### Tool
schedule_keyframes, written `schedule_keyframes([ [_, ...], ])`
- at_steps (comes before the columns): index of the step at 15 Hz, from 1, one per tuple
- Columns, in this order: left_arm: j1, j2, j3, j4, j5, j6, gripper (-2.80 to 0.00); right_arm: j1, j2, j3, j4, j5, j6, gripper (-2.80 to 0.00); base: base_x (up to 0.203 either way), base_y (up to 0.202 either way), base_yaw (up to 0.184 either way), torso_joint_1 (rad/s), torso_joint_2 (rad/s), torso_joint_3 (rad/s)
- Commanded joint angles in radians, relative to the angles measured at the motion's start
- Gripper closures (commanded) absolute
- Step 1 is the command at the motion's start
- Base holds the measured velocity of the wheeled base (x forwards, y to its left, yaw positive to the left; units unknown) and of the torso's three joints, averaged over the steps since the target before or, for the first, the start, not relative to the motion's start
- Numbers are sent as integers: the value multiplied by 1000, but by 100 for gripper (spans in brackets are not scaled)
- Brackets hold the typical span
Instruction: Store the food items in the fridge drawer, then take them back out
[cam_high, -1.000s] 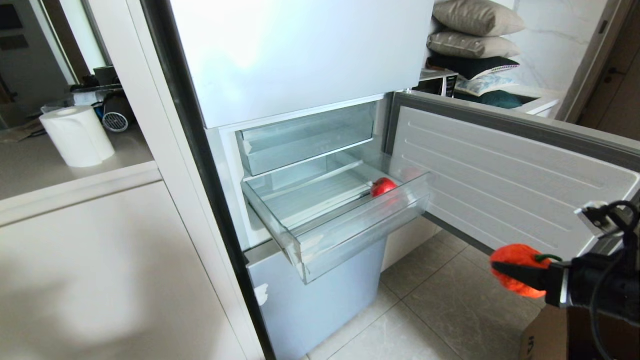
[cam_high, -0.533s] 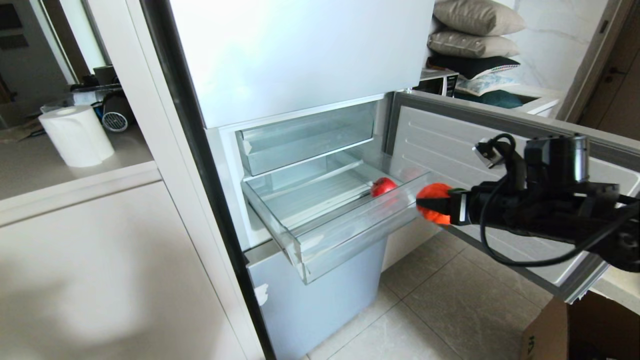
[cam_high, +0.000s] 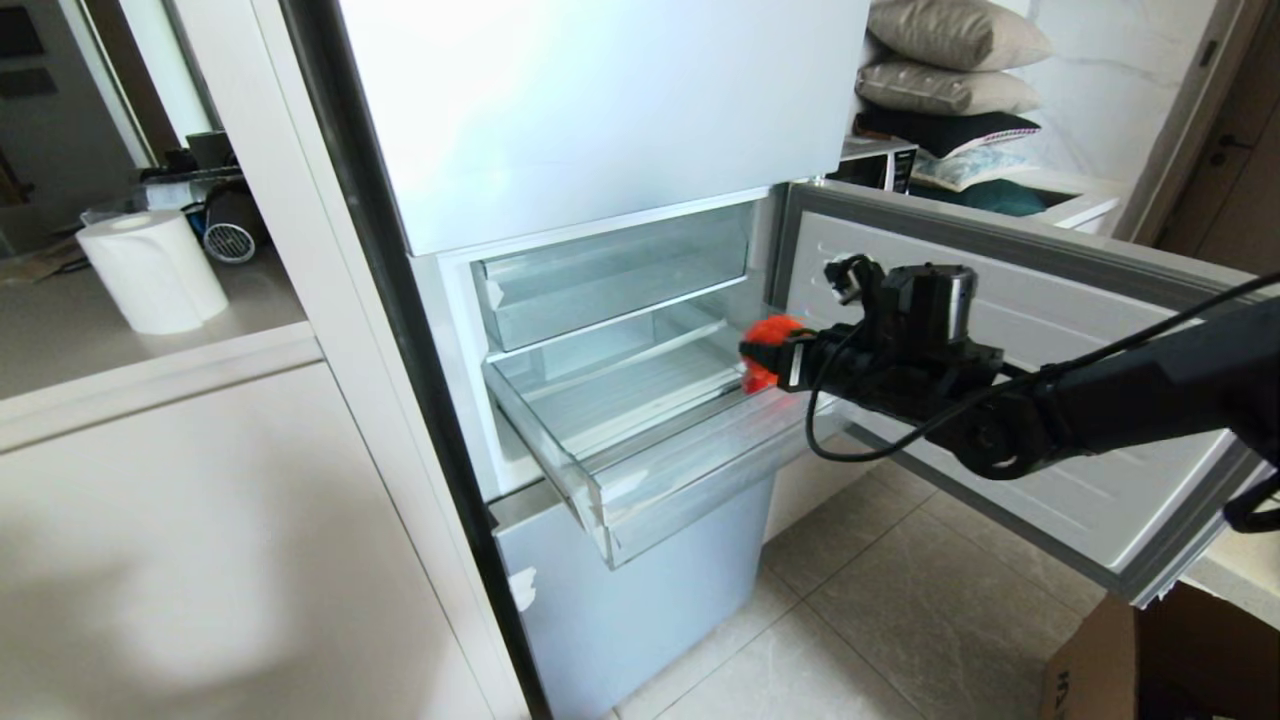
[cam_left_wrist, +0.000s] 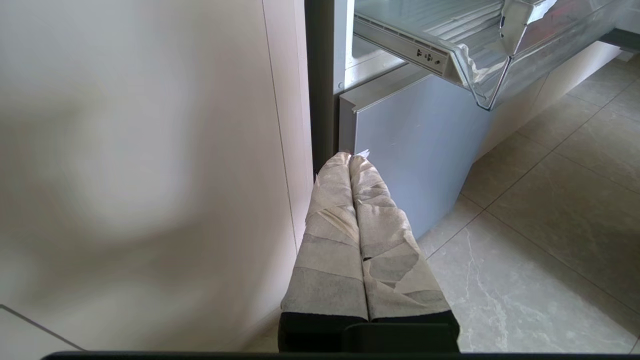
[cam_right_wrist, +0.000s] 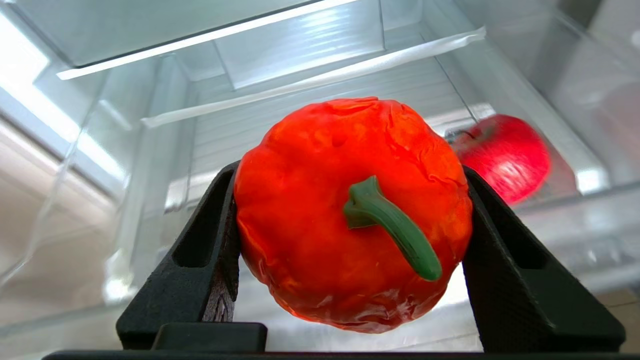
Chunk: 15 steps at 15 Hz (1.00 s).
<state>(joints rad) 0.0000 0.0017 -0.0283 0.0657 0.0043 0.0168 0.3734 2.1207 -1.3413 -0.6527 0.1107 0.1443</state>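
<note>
Our right tool (cam_right_wrist: 350, 220) clamps the orange-red fruit (cam_right_wrist: 350, 215) by its sides above the open fridge drawer (cam_high: 700, 470), near the glossy red fruit (cam_right_wrist: 505, 155); we judge it light, wrinkled-skinned and probably soft.

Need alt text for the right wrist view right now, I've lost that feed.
The right gripper has its black jaws clamped on an orange-red fruit with a green stem, held above the open clear fridge drawer. A glossy red fruit lies inside the drawer beyond it.
</note>
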Motion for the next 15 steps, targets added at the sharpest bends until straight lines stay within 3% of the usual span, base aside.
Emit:
schedule_keyframes([
  [1, 0, 1, 1, 0, 0, 0, 0, 28, 110, -85, -14, -30, 1, 0, 0, 0, 0, 0, 0, 0],
  [7, 0, 1, -1, 0, 0, 0, 0, 94, 330, -361, -50, -172, -2, 0, 0, 0, 0, 0, 0, 0],
  [11, 0, 1, 0, 0, 0, 0, 0, 98, 361, -378, -51, -178, -11, 0, 0, 0, 0, 0, 0, 0],
  [12, 0, 1, 1, 0, 0, 0, 0, 98, 364, -380, -50, -178, -11, -280, 0, 0, 0, 0, 0, 0],
  [15, 0, 0, 1, 0, 0, 0, 0, 98, 384, -398, -50, -181, -11, -280, 0, 0, 0, 0, 0, 0],
])
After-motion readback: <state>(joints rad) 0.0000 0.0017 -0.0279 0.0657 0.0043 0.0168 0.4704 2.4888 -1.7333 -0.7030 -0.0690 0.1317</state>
